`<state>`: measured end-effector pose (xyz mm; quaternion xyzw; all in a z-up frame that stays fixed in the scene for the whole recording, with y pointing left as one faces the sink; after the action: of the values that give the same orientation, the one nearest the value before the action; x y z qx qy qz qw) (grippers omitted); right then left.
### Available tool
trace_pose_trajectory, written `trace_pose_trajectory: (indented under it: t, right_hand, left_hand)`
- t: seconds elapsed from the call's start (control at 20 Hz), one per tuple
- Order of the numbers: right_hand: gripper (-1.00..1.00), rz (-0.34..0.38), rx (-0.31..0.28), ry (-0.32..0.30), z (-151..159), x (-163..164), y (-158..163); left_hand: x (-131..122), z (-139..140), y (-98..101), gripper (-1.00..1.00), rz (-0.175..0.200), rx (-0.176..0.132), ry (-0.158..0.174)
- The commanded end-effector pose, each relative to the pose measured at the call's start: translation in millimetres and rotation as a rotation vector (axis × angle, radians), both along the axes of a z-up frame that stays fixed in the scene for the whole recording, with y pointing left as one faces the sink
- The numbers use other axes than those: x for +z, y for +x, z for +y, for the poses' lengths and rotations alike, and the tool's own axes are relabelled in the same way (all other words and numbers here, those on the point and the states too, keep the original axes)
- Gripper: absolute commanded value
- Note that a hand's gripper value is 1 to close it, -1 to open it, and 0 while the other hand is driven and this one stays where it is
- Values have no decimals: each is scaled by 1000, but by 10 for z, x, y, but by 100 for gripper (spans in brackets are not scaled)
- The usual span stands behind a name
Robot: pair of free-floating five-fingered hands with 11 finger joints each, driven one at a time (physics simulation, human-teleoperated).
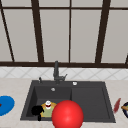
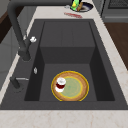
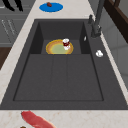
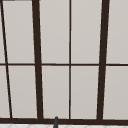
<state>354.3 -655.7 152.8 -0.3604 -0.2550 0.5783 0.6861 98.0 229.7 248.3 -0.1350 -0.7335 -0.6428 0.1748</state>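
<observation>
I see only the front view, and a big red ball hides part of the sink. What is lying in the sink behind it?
Observer: In the left side view a round plate with an orange rim and a green middle lies flat in the sink.
Operator: And the white thing on it?
Observer: A small white cup with a dark red band around its middle. It stands on the plate's edge nearest the faucet.
Operator: Does the left hand touch that plate?
Observer: No. In the right side view it hangs out in front of the counter, apart from the sink.
</observation>
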Motion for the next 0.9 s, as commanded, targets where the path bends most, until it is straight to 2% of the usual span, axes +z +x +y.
trace_pose_trajectory:
  t: [0.0,0.2,0.35,0.5,0.85]
  right_hand:
    - [100,5,0,-21,1,-71,-20]
    - [100,-53,-15,7,-42,-54,-75]
    - [100,-126,-13,26,-81,133,-71]
    - [100,-144,-34,24,-66,376,-130]
    - [100,-146,-36,19,-14,878,-186]
  left_hand:
    - [0,0,0,0,0,0,0]
    - [0,0,0,0,0,0,0]
    - [0,0,0,0,0,0,0]
    - [0,0,0,0,0,0,0]
    - [0,0,0,0,0,0,0]
